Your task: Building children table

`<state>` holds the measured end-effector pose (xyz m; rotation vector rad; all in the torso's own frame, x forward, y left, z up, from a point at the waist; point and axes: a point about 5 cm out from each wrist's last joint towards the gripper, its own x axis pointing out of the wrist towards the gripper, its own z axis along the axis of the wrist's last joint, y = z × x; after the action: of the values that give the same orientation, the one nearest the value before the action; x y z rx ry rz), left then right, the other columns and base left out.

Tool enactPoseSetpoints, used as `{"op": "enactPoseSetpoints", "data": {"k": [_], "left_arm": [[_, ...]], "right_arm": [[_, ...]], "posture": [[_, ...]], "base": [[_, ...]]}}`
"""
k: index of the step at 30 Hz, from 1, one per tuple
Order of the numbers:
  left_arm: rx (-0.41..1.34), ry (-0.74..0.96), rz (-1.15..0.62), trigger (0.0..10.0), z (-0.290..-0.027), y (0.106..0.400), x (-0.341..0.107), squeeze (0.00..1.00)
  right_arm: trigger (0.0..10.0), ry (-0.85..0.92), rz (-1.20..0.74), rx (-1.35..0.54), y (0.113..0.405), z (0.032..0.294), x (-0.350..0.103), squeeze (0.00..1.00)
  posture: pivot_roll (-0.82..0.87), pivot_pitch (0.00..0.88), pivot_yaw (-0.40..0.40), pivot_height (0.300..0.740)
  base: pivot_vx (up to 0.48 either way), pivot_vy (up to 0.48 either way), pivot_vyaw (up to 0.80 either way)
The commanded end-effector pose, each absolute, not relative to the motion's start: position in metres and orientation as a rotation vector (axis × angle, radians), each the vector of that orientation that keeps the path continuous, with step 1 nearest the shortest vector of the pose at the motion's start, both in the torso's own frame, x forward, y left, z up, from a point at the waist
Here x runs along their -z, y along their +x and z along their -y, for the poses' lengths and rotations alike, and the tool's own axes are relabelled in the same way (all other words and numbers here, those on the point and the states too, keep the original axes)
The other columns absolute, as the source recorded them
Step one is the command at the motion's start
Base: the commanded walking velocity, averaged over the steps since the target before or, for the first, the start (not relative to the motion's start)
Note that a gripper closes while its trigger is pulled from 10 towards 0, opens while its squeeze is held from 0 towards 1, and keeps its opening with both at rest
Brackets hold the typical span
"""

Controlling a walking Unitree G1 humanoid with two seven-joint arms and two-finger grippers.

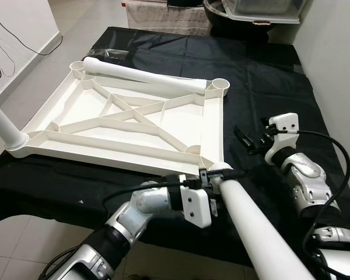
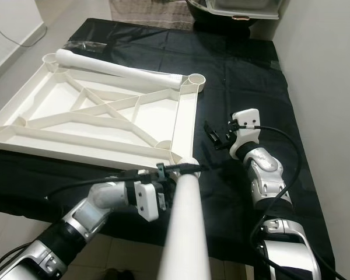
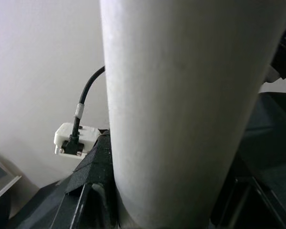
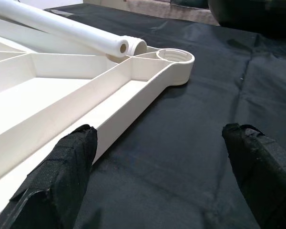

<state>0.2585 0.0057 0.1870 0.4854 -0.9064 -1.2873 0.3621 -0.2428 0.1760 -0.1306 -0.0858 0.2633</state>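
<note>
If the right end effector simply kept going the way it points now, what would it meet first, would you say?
Probably bare black cloth: the right end effector is open, aimed along the tabletop frame's side rail toward its empty corner socket. One finger runs close beside the rail and might graze it; depth is unclear.

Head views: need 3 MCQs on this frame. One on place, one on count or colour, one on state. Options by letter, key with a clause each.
1. Where does the loose leg lie?
A. Across the far edge of the upturned tabletop
B. On the floor
C. In the right gripper

2. What colour is the cloth under the tabletop?
A. White
B. Black
C. Blue

3. What state is the right gripper in?
A. Shut on a leg
B. Shut on the cloth
C. Open, holding nothing

Key: 1 A, it rests along the far rim between the two far corner sockets. 2 B, black cloth shows all round the white tabletop. 3 C, the right wrist view shows its fingers wide apart over bare cloth, while the left gripper holds the near corner leg.
</note>
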Motion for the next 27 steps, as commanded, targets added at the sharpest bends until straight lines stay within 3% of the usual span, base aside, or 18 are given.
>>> {"op": "enactPoseSetpoints", "data": {"k": [1,11,20,21,23,24,27], "left_arm": [[1.321,0.499,0.881,0.0,-0.003,0.256,-0.178,0.0],[1.268,0.494,0.869,0.0,-0.005,0.266,-0.184,0.0],[1.048,0.445,0.874,0.0,-0.008,0.3,-0.228,0.0],[1.025,0.445,0.869,4.3,-0.009,0.304,-0.232,0.0],[1.003,0.435,0.846,4.3,-0.01,0.308,-0.236,0.0],[0.962,0.417,0.822,10.0,-0.013,0.314,-0.241,0.0],[0.92,0.367,0.75,10.0,-0.019,0.323,-0.246,0.0]], "right_arm": [[10.0,-0.121,0.096,-0.257,0.36,0.245,-0.175,0.0],[10.0,-0.119,0.145,-0.24,0.363,0.244,-0.187,0.0],[10.0,-0.116,0.284,-0.15,0.374,0.247,-0.228,0.0],[10.0,-0.111,0.295,-0.139,0.375,0.247,-0.231,0.0],[10.0,-0.105,0.306,-0.126,0.375,0.247,-0.234,0.0],[10.0,-0.091,0.313,-0.117,0.375,0.246,-0.235,0.0],[10.0,-0.078,0.315,-0.118,0.374,0.243,-0.235,0.0]], "posture": [[0.09,0.177,-0.041,0.74],[0.09,0.167,-0.044,0.74],[0.09,0.126,-0.056,0.74],[0.09,0.123,-0.057,0.74],[0.09,0.111,-0.059,0.74],[0.09,0.098,-0.06,0.74],[0.09,0.087,-0.06,0.74]], "base": [[0.0,0.0,0.0],[0.0,0.0,0.0],[0.0,0.0,0.0],[0.0,0.0,0.0],[0.0,0.0,0.0],[0.0,0.0,0.0],[0.0,0.0,0.0]]}}
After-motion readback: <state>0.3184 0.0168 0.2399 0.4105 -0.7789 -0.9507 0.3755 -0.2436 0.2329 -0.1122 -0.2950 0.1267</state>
